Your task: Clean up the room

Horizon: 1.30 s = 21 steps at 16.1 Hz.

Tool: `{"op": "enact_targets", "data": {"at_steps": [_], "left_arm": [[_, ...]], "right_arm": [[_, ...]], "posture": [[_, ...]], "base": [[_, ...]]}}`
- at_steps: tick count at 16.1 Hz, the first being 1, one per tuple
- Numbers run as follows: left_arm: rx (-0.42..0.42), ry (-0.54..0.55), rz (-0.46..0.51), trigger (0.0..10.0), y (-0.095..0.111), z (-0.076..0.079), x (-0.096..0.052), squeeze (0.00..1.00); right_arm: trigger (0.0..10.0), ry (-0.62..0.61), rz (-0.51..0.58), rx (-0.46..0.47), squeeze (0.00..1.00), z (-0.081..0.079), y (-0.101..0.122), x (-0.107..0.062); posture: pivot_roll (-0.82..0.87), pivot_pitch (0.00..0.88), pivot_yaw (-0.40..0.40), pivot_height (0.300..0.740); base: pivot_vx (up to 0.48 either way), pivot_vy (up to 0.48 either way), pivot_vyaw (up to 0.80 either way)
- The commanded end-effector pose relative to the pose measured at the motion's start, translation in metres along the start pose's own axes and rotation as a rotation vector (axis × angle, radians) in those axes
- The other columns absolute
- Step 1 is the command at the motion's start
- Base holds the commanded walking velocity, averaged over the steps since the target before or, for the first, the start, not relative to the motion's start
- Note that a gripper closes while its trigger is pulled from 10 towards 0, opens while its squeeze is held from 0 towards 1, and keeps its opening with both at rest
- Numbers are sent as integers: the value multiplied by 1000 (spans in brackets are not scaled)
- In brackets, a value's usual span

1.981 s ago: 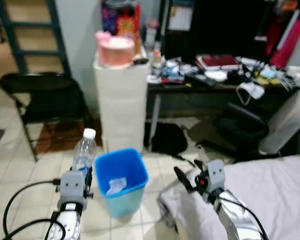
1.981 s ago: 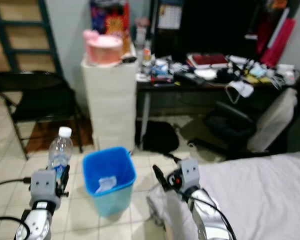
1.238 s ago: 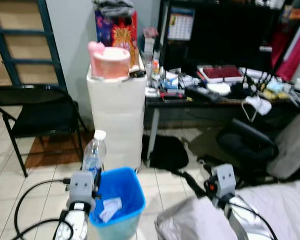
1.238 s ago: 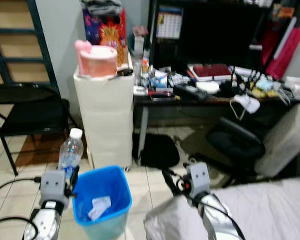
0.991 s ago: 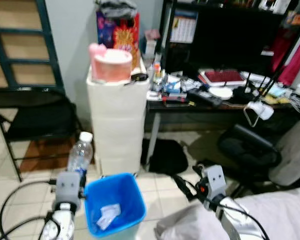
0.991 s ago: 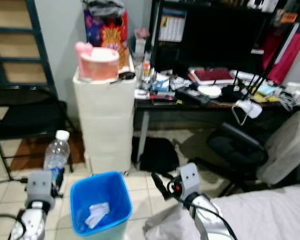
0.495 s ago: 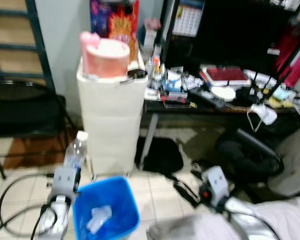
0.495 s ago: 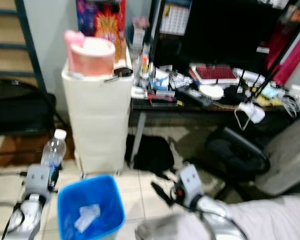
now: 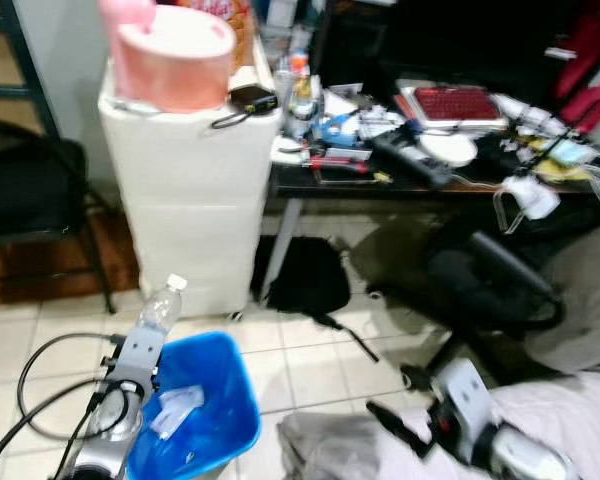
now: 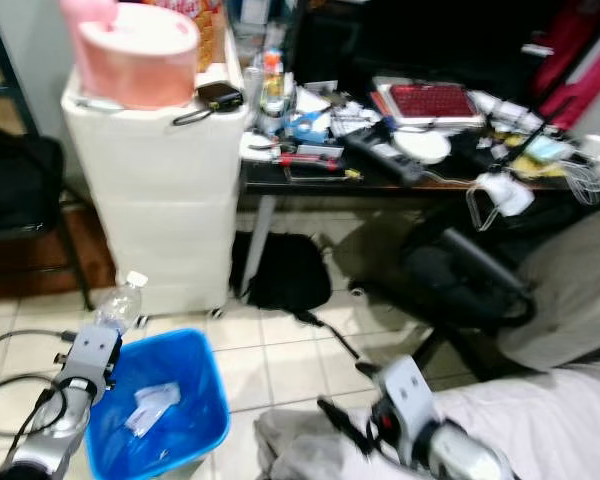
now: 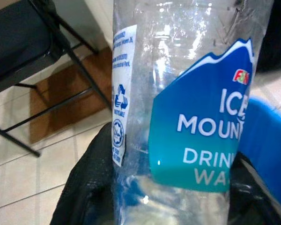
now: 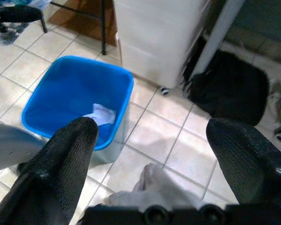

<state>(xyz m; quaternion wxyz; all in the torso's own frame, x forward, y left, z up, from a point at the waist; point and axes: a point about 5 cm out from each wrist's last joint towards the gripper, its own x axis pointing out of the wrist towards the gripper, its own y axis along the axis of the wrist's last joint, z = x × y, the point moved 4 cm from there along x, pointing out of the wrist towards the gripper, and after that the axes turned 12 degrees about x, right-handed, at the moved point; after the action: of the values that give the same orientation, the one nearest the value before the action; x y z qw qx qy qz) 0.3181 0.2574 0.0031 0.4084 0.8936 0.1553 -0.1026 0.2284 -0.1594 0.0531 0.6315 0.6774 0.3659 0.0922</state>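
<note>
Bottle (image 11: 187,89) label legible at left wrist, bin (image 12: 79,101) at right.

Even indoor light, motion-blurred head views, sharper wrist close-ups.

Tiled floor (image 9: 310,365), white drawer unit (image 9: 190,190), cluttered dark desk (image 9: 400,185).

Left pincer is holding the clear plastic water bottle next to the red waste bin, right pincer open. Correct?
Not quite: the bin is blue, not red. In the left eye view the left pincer holds the clear plastic water bottle beside the blue plastic waste bin. The right pincer is open, as the right wrist view shows.
</note>
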Motion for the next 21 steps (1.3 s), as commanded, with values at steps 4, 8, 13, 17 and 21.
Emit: {"op": "enact_targets", "data": {"at_steps": [4,8,13,17,21], "left_arm": [[22,-49,-27,10000,3,13,4,0],[33,-62,18,10000,27,13,15,1000],[-42,-70,-16,10000,20,14,13,1000],[-124,-173,104,10000,26,47,-3,0],[-283,-83,361,10000,67,41,-25,0]], "right_arm": [[10000,-3,-47,20,0,-10,-10,-10],[10000,-13,-62,21,0,-12,-8,-19],[10000,-13,-64,23,0,-12,-8,-13],[10000,-47,-12,51,0,-4,-2,5],[10000,-208,159,153,0,26,19,31]], "posture": [[-308,344,-199,740],[-330,340,-198,740],[-304,319,-187,740],[-215,234,-129,740],[-64,63,-55,740]], "base": [[0,0,0],[0,0,0],[0,0,0],[0,0,0],[0,0,0]]}}
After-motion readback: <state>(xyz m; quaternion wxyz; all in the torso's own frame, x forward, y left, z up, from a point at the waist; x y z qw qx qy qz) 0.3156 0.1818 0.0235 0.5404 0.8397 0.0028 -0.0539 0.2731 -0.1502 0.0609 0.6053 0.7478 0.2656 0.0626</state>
